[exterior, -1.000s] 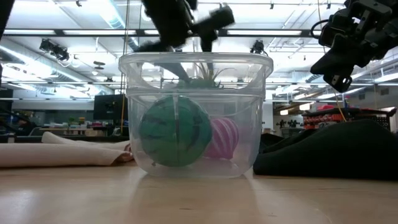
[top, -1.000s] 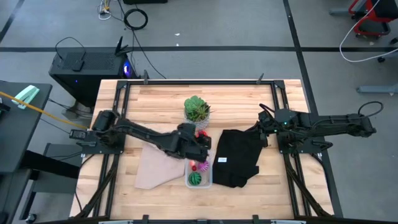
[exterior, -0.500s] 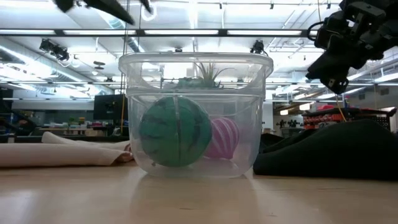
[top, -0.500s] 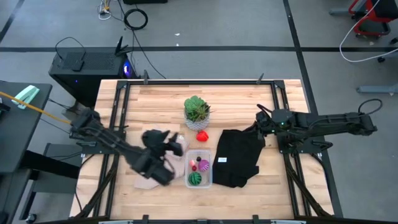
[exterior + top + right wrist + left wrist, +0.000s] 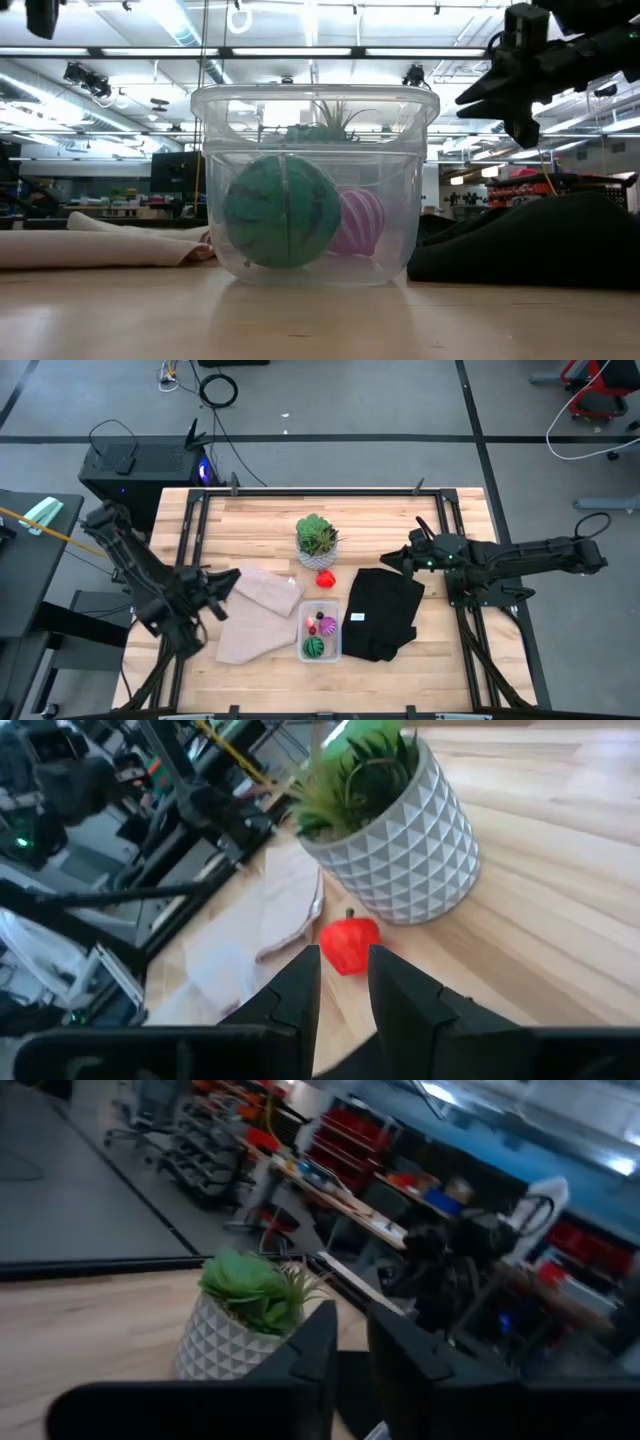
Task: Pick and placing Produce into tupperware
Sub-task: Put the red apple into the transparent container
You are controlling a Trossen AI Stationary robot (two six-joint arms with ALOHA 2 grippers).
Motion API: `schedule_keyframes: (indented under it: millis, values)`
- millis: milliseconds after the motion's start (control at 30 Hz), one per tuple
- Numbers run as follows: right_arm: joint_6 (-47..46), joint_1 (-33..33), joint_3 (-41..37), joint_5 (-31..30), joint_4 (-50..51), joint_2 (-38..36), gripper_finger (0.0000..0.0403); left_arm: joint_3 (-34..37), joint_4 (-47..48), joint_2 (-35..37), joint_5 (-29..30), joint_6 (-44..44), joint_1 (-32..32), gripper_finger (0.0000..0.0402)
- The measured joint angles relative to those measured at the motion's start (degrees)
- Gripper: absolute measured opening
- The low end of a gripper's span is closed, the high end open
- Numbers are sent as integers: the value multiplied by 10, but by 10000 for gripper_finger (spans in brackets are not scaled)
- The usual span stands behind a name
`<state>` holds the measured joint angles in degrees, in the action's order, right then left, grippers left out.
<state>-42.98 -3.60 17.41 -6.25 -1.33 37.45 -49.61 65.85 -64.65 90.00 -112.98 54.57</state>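
right wrist view shows the right tool (image 5: 345,982) with its two dark fingers a narrow gap apart and nothing pinched between them, aimed at the red piece (image 5: 349,944) lying on the tabletop (image 5: 560,870) just beside the white-potted spiky plant (image 5: 385,830). in the high view this tool (image 5: 392,561) hangs over the top edge of the black cloth (image 5: 383,612), near the red piece (image 5: 325,578) but not yet over it.

the step in hand looks like fetching that last loose fruit. to do it well, the fingers should spread wider than the piece, come straight down around it from the side away from the pot, and avoid brushing the leaves. then carry it to the tupperware (image 5: 303,643), which sits between the tan cloth (image 5: 255,615) and the black cloth and already holds the dark green striped ball (image 5: 282,208), the magenta striped ball (image 5: 358,222) and small bits.

the left tool (image 5: 350,1342), fingers nearly pressed together and empty, is moving back toward the tabletop's left edge (image 5: 215,592).
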Motion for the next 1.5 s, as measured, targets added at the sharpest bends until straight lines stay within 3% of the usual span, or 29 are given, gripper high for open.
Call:
schedule_keyframes:
  millis: [200,400,567,767,1033,1100,1200,1367,1500]
  values:
    - [-23,1,0,-1,-30,48,97,38,71,89,-18,15,91,9]
    - [30,39,57,5,-42,140,115,39,102,150,-22,48,156,25]
    - [140,78,194,5,94,266,137,39,102,179,-22,87,165,52]
    - [233,90,357,-23,295,428,168,39,103,198,-24,120,164,55]
    - [232,90,433,-37,314,548,249,39,106,201,-35,122,164,50]
    - [212,90,443,-73,319,565,269,39,105,201,-44,121,164,52]
    - [104,101,450,-175,320,572,281,39,103,201,-57,121,164,55]
    - [51,156,437,-352,278,569,266,39,96,201,-64,118,164,50]
    - [-27,191,387,-413,238,559,248,39,96,201,-64,117,164,48]
